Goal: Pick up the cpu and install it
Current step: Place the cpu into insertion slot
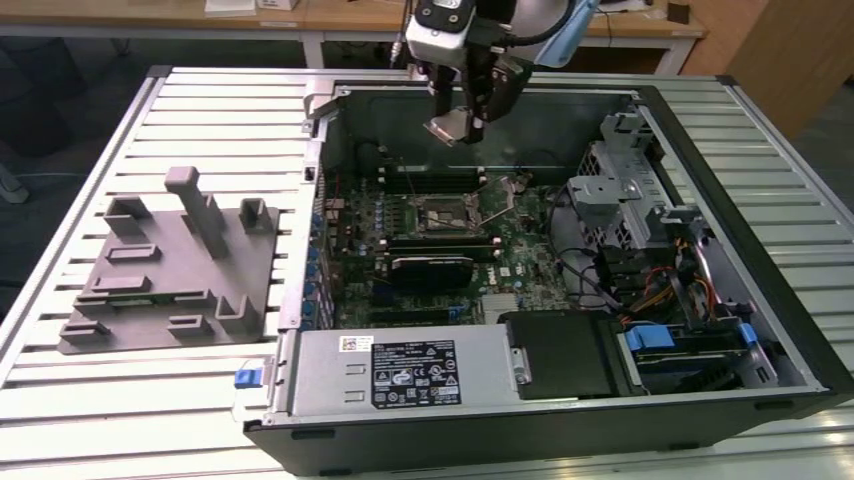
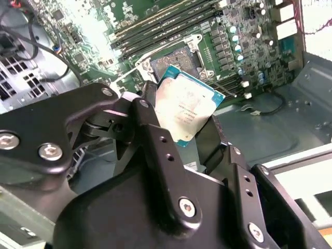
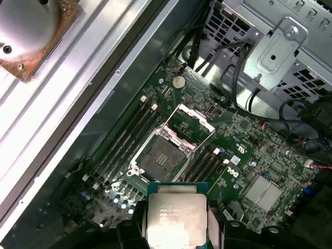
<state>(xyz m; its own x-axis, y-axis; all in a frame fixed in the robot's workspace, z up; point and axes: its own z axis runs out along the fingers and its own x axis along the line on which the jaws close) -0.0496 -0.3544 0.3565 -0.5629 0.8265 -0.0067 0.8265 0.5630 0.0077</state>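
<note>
cpu (image 1: 446,129), silvery top and pale green rim, is clamped by two opposite edges between the black fingers (image 2: 155,140) of the gripper (image 1: 463,113), held in the air above the open computer case (image 1: 747,200). In the exterior view the chip sits at the upper centre of the frame, tilted, just below the fingertips and over the far end of the motherboard (image 1: 521,260), clear of every part beneath it.

Both wrist views show the metal lid of the chip (image 2: 184,111) (image 3: 176,218) facing the camera, with a finger pressed against each side and the board well behind it.

The square black socket (image 1: 441,213) lies near the middle of the frame in the exterior view, straight below the chip in the picture and apart from it. In the first wrist view the socket's (image 3: 161,158) metal frame stands raised on its hinge, and the dark contact field is uncovered. Long black memory slots (image 1: 434,180) flank the socket on two sides.

Further out, a grey drive cage (image 1: 621,190) fills the right part of the case and a labelled power supply (image 1: 387,370) occupies its lower edge. The case rests on a pale slatted table (image 1: 200,110); a grey moulded fixture (image 1: 174,270) with upright posts stands at the left of the frame, well apart from the arm.
</note>
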